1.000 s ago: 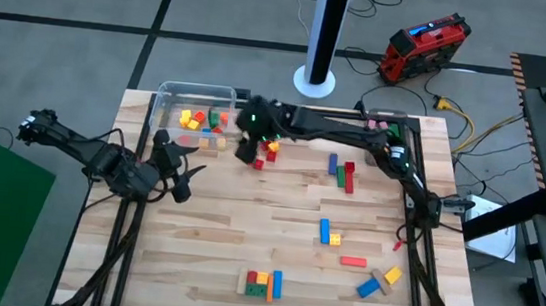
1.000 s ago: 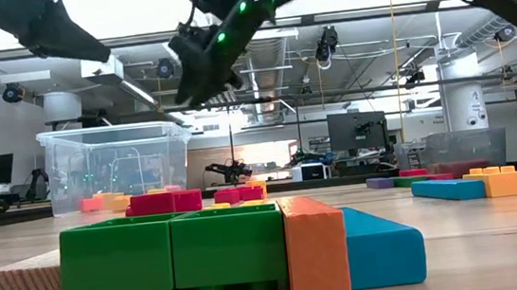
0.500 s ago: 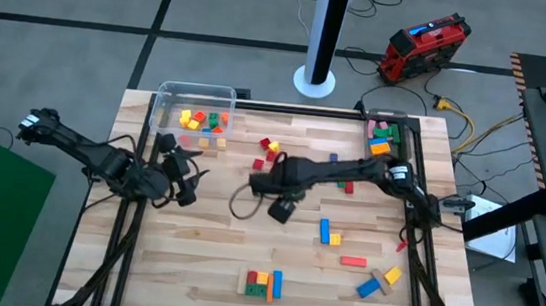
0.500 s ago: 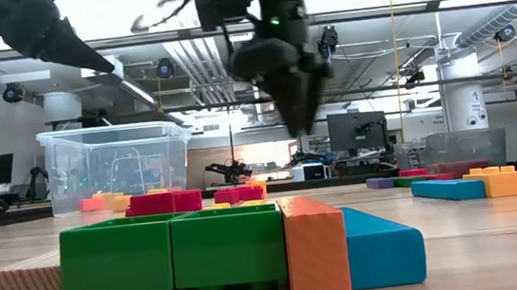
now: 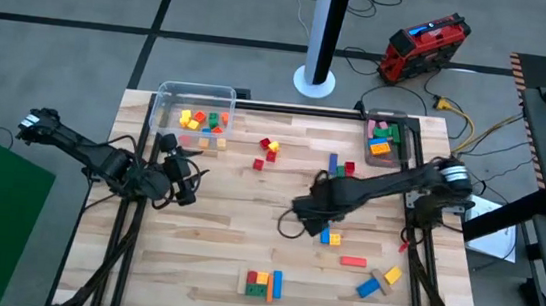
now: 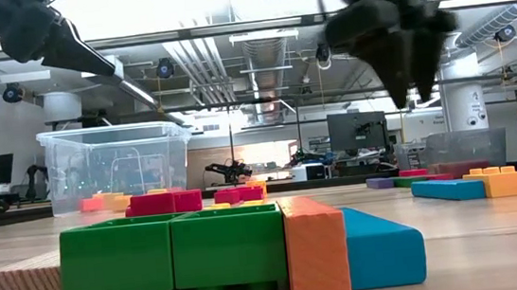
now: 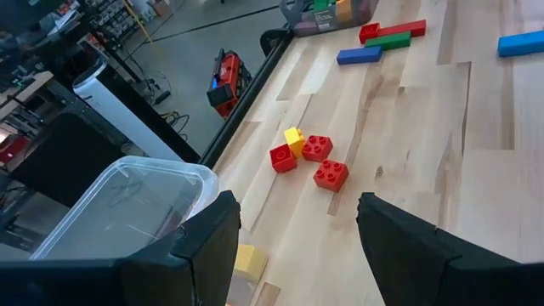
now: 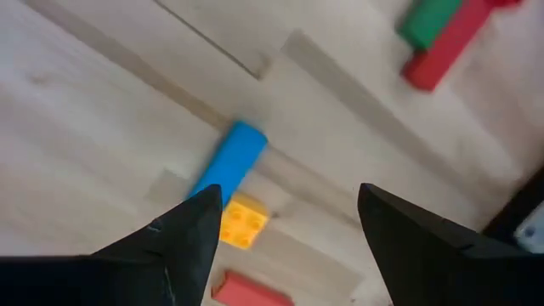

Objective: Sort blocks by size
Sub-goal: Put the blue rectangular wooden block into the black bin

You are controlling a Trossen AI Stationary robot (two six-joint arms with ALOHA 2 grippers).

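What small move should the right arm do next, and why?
Probably lower the right end effector onto the blue bar or the small yellow block touching it. Its fingers are open and empty, held above the table, and the wrist view shows both blocks just ahead of them. The left end effector waits by the clear tub.

Foreground: two green blocks (image 6: 172, 253), an orange bar (image 6: 316, 252) and a blue bar (image 6: 382, 245) on the worktop (image 6: 496, 236).
Back left: clear tub (image 6: 116, 166).
Overhead: right claw (image 6: 411, 78) (fingers parted, pointing down).
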